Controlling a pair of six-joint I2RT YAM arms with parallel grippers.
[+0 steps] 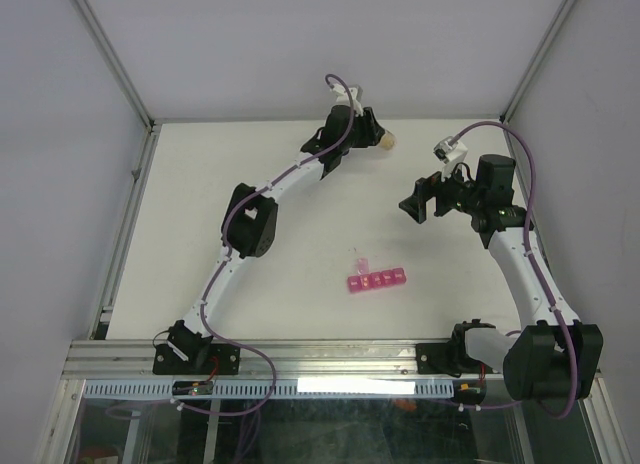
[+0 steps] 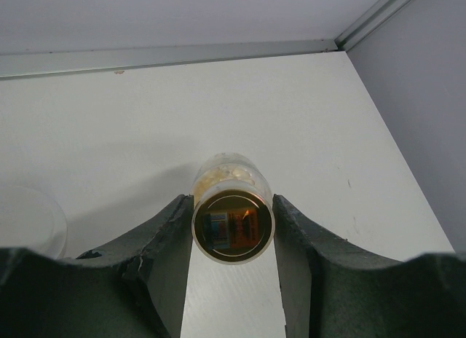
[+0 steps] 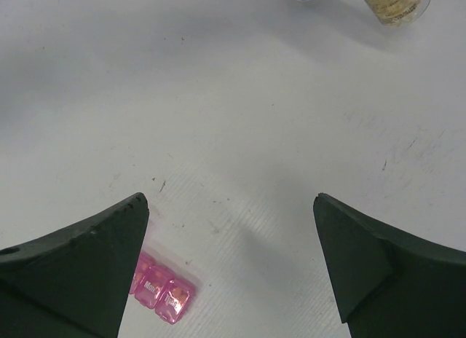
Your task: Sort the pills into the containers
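Grip on the small clear bottle [image 1: 386, 139] is looking sound: my left gripper [image 2: 233, 210] is clamping it across the body, with both fingers [image 2: 171, 243] pressing its sides and its capped end facing my wrist camera. The pills [image 2: 222, 174] are showing as a yellow-orange mass inside it. The bottle is sitting well beyond the pink organiser [image 1: 377, 280], almost straight behind it, over the far part of the table [image 1: 230, 154]. My right gripper [image 3: 231, 199] is hanging wide open and holding nothing, beyond and to the right of the organiser.

I am judging the step in hand to be laying the bottle down on the far part of the table. Its mouth is capped, so I am treating it as closed.

Findings for doing this well:
- The round, smooth body is likely to be inclined to twist, so I am advising a firm squeeze and a slow lowering, mouth level or raised.
- One lid [image 1: 360, 263] appears to be standing open at the organiser's left end, and I am taking that compartment as the target.
- The organiser is looking light, so I am recommending that my right gripper steady it before any tipping
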